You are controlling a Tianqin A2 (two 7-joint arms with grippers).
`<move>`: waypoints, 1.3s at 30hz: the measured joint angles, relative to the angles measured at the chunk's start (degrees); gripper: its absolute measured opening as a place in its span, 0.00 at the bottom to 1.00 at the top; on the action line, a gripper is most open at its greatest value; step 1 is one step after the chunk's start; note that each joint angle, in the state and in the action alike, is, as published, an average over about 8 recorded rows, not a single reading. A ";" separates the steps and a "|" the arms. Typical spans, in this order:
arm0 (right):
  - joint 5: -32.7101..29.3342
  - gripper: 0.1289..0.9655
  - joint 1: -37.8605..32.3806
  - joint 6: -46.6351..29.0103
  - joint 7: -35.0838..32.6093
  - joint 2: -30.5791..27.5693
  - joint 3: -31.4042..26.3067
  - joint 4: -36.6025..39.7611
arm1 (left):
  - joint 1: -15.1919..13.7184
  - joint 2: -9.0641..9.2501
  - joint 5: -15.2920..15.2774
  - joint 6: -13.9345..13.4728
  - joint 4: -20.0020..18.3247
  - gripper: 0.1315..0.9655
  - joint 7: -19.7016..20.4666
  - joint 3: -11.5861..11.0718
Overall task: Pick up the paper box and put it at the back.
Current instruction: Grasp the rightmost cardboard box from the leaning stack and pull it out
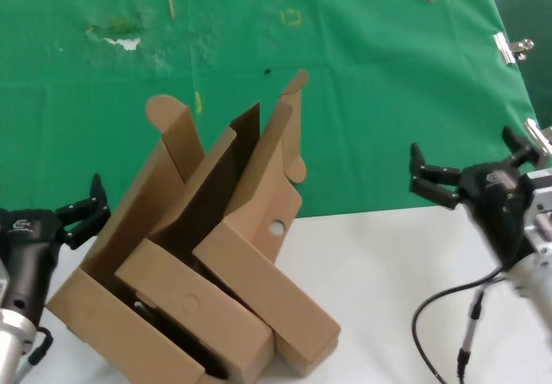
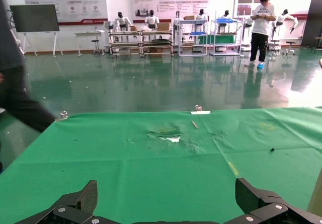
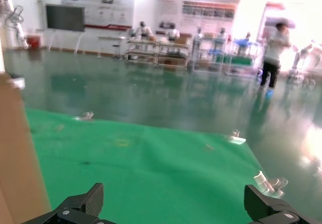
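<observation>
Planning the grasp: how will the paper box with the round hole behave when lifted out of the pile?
The paper box is thin corrugated card, so probably light and apt to flex if squeezed. Its raised lid may flop open. It leans wedged against the other boxes, so lifting could drag or topple them.

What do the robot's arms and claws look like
Both claws, the left claw and the right claw, are matte black with angular ribbed fingers. Each black wrist housing carries a small pale logo, then turns silver-grey. A black cable loops under the right arm.
</observation>
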State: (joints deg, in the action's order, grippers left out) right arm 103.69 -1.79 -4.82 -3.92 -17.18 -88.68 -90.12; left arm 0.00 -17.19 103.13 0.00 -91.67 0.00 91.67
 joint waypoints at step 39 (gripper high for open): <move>21.49 0.97 4.95 -71.39 -63.78 -18.77 0.76 22.96 | 0.00 0.00 0.00 0.00 0.00 0.40 0.00 0.00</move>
State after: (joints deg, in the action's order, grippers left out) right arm 125.18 3.17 -76.21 -67.70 -35.95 -87.92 -67.16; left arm 0.00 -17.19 103.13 0.00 -91.67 0.00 91.68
